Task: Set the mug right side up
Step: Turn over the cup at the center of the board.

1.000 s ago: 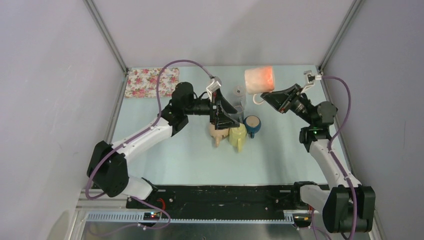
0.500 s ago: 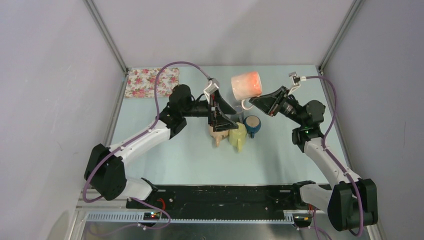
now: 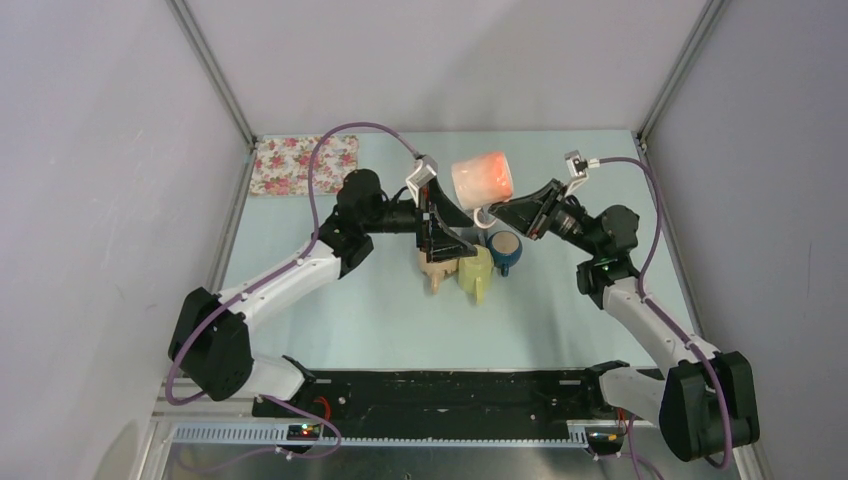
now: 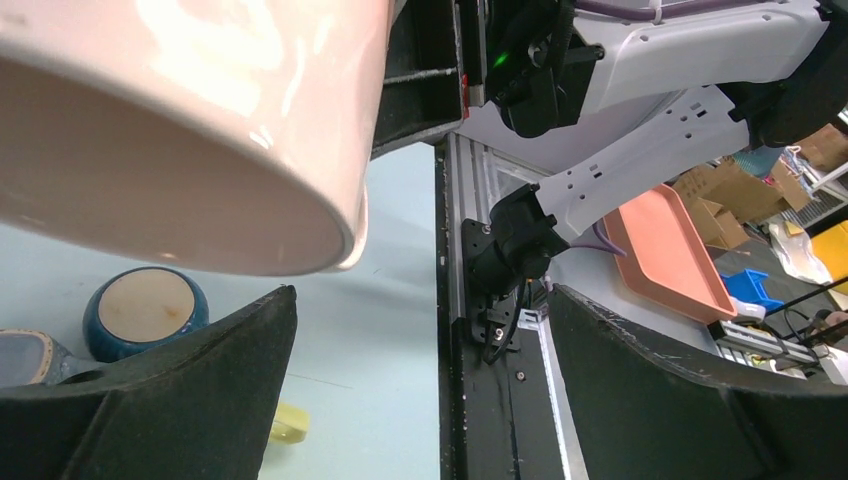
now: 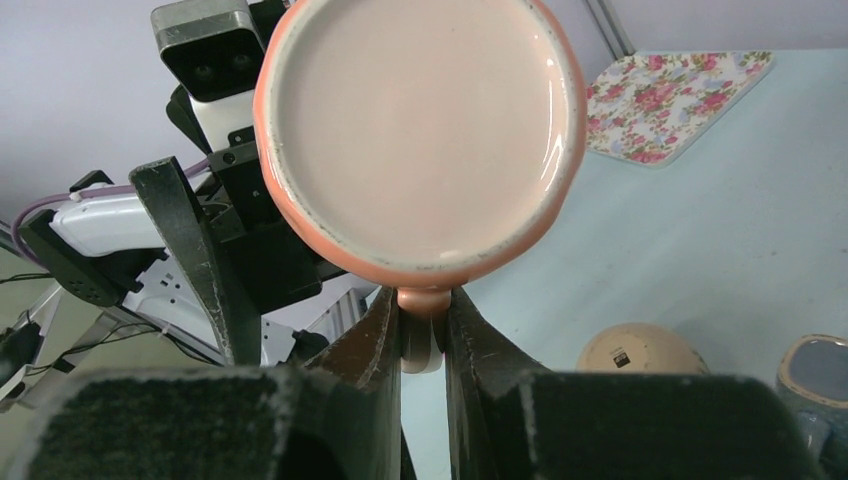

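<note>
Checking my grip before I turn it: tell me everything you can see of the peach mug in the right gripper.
The mug is glossy peach-pink ceramic, as it looks, with a darker orange edge. It hangs in the air over the table, tipped roughly on its side. The right gripper is shut on its handle, the only contact seen. One pale round end faces the right wrist camera. The open left gripper sits close beside it, apparently not touching.

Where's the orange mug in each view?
Top external: orange mug upper centre, in the air, handle in the right gripper.
Left wrist: orange mug fills the upper left.
Right wrist: orange mug top centre, end-on.
Shared landmark: blue mug, just below it in top external and left wrist.
</note>
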Controlling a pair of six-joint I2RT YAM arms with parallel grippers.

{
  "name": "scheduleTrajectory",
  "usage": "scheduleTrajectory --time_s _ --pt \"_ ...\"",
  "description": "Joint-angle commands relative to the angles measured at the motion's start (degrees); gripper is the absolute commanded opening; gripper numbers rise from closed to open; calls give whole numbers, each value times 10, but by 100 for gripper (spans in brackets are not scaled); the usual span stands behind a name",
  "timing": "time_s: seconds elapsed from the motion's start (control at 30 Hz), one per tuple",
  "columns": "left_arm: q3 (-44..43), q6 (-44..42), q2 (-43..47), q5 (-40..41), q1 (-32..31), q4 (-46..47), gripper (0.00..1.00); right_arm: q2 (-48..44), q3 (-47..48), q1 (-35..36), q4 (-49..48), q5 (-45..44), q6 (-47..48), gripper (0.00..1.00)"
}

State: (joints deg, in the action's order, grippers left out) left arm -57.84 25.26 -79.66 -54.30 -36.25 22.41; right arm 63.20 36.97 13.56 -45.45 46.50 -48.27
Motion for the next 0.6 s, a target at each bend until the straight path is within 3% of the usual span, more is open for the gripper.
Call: scheduleTrajectory --time_s 0.0,0.57 --pt "7 5 5 -3 -6 30 98 -3 9 12 -92 -18 -15 0" --pt "6 2 3 5 -6 32 98 9 0 40 -121 -18 -64 0"
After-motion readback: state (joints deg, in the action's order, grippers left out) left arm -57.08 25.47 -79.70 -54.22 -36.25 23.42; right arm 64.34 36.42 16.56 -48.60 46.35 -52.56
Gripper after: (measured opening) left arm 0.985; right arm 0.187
